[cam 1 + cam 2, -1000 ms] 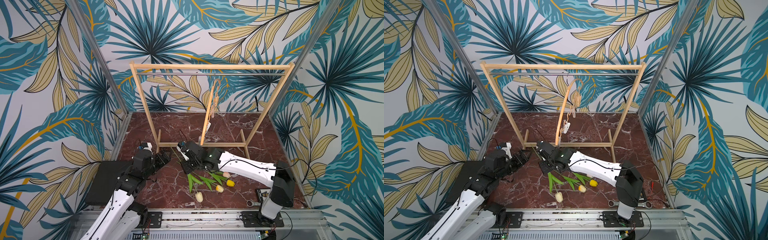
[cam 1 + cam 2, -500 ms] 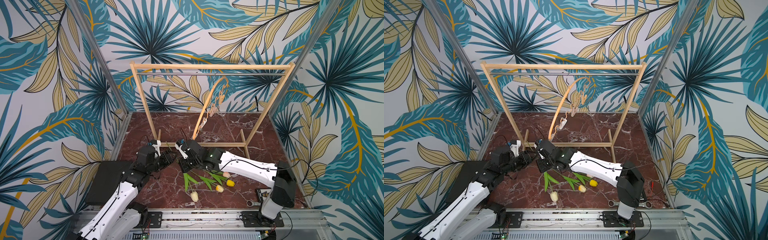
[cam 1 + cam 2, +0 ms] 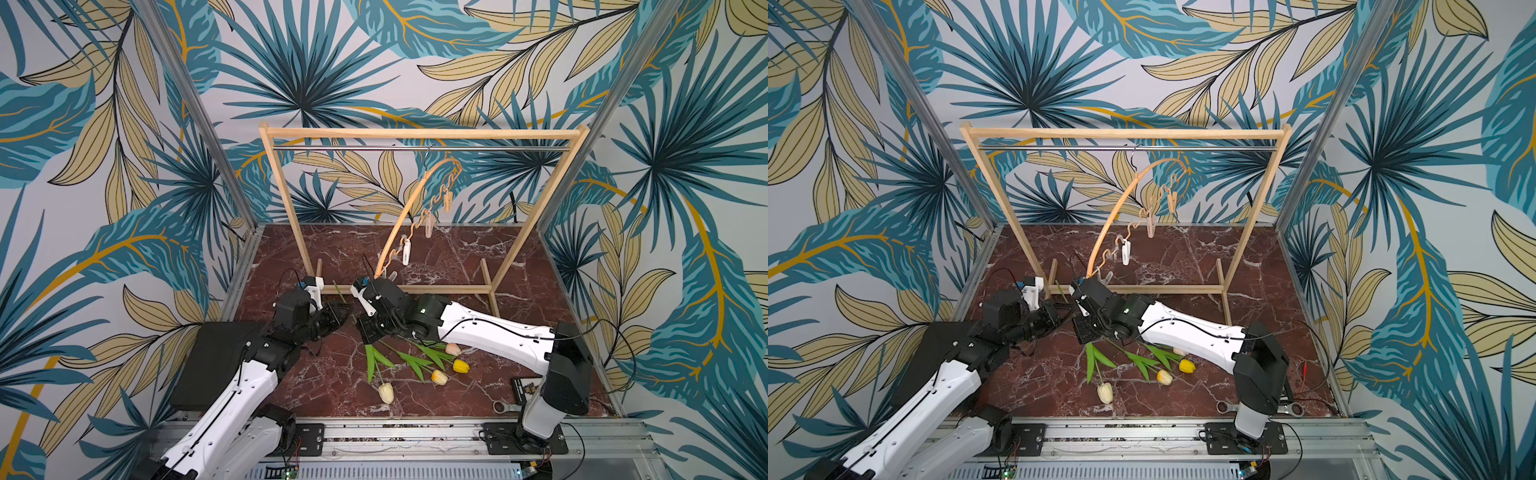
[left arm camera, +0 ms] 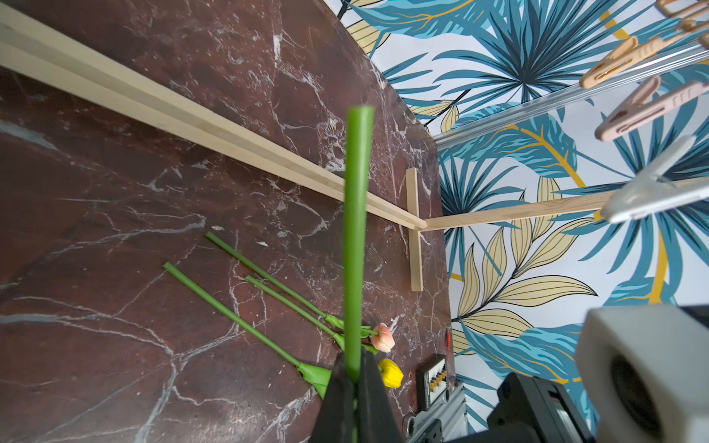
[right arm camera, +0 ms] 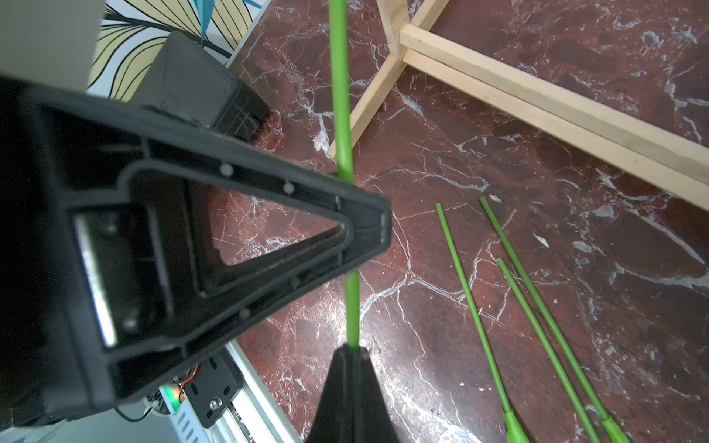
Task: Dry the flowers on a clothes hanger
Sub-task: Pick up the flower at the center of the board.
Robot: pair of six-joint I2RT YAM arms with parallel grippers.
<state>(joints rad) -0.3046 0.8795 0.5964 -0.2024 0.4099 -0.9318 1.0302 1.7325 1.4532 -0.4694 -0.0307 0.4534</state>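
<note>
The left fingers and right fingers are both clamped on one flower stem above the surface, left of centre. Other flowers lie near centre. The clothes hanger hangs from the far rail.

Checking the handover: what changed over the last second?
The left gripper moved in toward the right gripper and shut on the cream tulip's stem, which the right one kept clamped. The clothes hanger swung round, showing more of its arch. The other three tulips stayed put.
</note>
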